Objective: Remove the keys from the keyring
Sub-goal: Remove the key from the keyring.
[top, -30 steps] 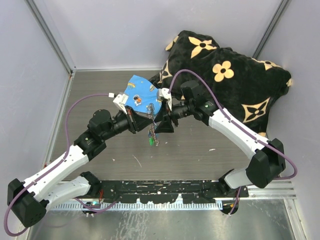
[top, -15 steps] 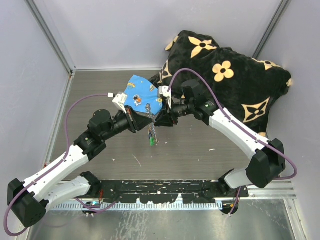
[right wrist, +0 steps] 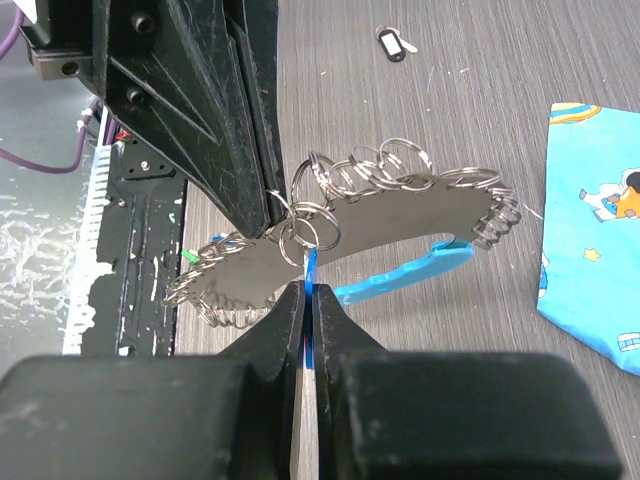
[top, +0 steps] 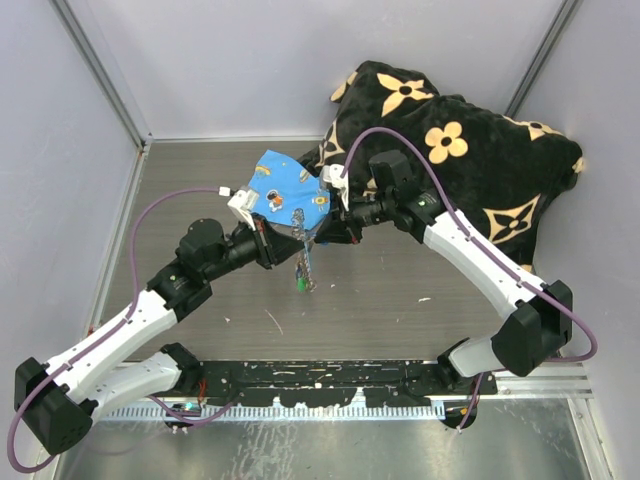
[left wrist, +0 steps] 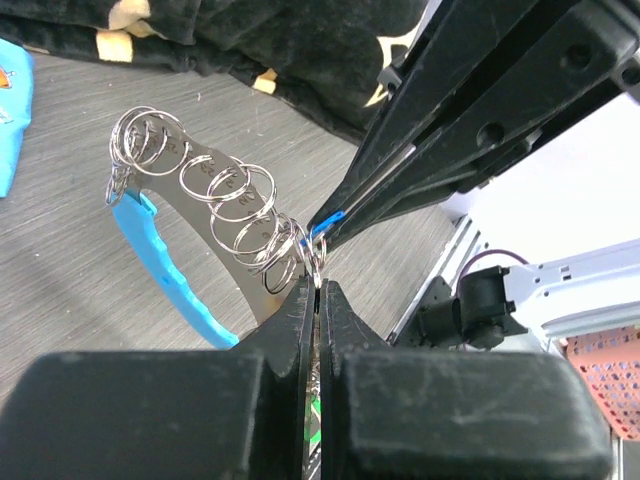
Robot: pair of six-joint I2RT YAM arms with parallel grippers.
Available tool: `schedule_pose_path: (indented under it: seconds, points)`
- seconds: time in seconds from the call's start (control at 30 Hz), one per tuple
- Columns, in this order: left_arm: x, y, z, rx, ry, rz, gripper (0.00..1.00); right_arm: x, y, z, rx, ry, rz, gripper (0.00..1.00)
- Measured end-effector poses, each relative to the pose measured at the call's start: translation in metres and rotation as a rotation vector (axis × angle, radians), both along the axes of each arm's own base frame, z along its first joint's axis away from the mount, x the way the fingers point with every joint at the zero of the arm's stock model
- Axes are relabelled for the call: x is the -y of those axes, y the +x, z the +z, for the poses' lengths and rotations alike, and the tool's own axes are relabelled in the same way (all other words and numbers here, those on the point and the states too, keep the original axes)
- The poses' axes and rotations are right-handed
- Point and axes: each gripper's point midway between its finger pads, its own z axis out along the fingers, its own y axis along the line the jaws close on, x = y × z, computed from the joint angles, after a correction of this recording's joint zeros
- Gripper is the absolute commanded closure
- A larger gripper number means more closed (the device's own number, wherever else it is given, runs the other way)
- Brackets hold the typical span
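Observation:
The keyring [right wrist: 400,215] is a curved metal strip strung with several split rings [left wrist: 228,188] and a light-blue curved piece [left wrist: 160,262]. In the top view the keyring [top: 304,262] hangs between both arms above the table, with a green key [top: 300,285] at its lower end. My left gripper [left wrist: 318,290] is shut on the strip's edge beside a ring. My right gripper [right wrist: 307,292] is shut on a small blue key [right wrist: 312,262] that hangs from one split ring [right wrist: 305,232]. The two sets of fingertips nearly touch.
A blue printed cloth [top: 285,192] lies just behind the grippers. A black flowered cushion [top: 460,150] fills the back right corner. A loose dark key tag [right wrist: 391,43] lies on the grey table [top: 390,300]. The black base rail [top: 320,380] runs along the near edge.
My right gripper's jaws have closed from open onto the small blue key, and that arm has edged back and slightly right. The left arm has stayed put, still gripping.

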Motion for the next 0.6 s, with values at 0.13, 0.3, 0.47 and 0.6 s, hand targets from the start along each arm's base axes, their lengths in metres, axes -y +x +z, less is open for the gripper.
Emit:
schedule_pose_path:
  seconds: [0.13,0.3,0.47,0.6]
  points:
    - [0.000,-0.004,-0.003,0.013,0.035,-0.030,1.00,0.003,0.000,0.004,0.005,0.008,0.012,0.97]
    - [0.001,-0.009,0.004,0.064,0.064,-0.077,1.00,0.004,-0.007,0.009,-0.009,0.026,0.050,0.99]
    - [0.003,-0.015,0.008,0.122,0.097,-0.135,1.00,0.004,-0.014,0.010,-0.033,0.036,0.078,0.99]
    - [0.004,-0.019,0.007,0.163,0.138,-0.177,1.00,0.005,-0.017,0.011,-0.049,0.042,0.090,0.99]
